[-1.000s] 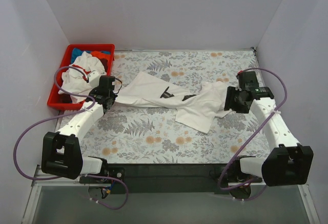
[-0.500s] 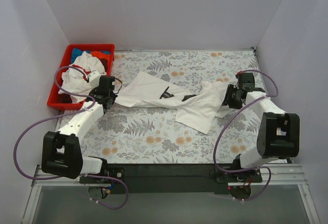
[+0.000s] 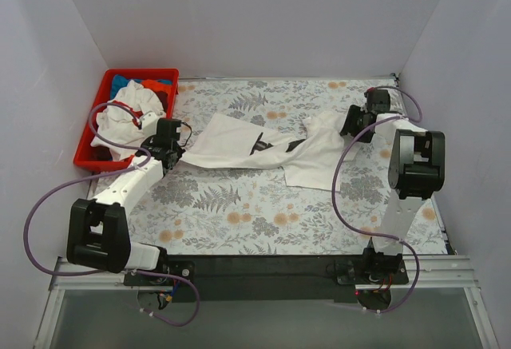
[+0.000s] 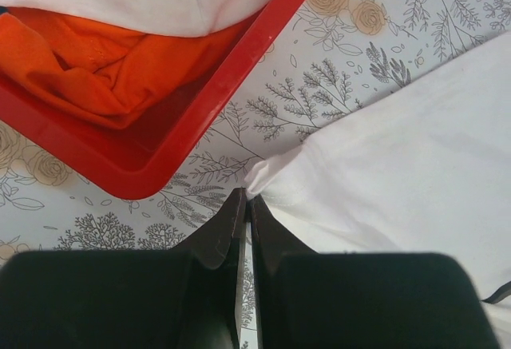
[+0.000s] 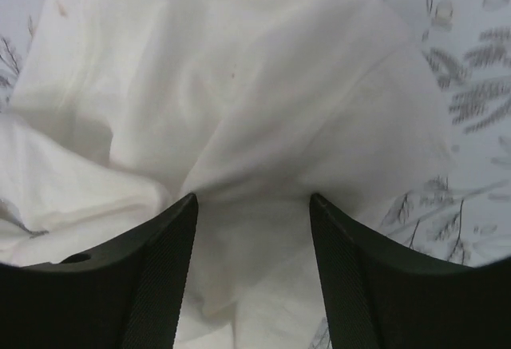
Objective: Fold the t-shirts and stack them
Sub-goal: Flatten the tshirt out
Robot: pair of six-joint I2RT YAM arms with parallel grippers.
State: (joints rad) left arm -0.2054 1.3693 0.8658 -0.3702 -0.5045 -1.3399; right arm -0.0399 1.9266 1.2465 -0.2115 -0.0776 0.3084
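A large white t-shirt with black printed patches (image 3: 239, 145) lies stretched across the floral covering. My left gripper (image 3: 172, 155) is shut on its left corner, and the wrist view shows the pinched tip (image 4: 263, 175) at the closed fingertips (image 4: 247, 197). My right gripper (image 3: 349, 125) is at the shirt's right end. Its jaws stand wide apart over bunched white cloth (image 5: 239, 85), which lies between the fingers (image 5: 251, 201). More t-shirts fill the red bin: white with red trim (image 3: 128, 113), blue (image 3: 124, 80) and orange-red (image 3: 156, 87) (image 4: 96, 53).
The red plastic bin (image 3: 92, 137) (image 4: 239, 69) stands at the far left, just beside my left gripper. White walls close in the table on three sides. The right arm is folded up near the right wall. Purple cables loop beside both arms.
My right gripper has moved down and toward the far wall, and the shirt's right end has shifted that way with it. The left gripper stays put, still pinching the corner.
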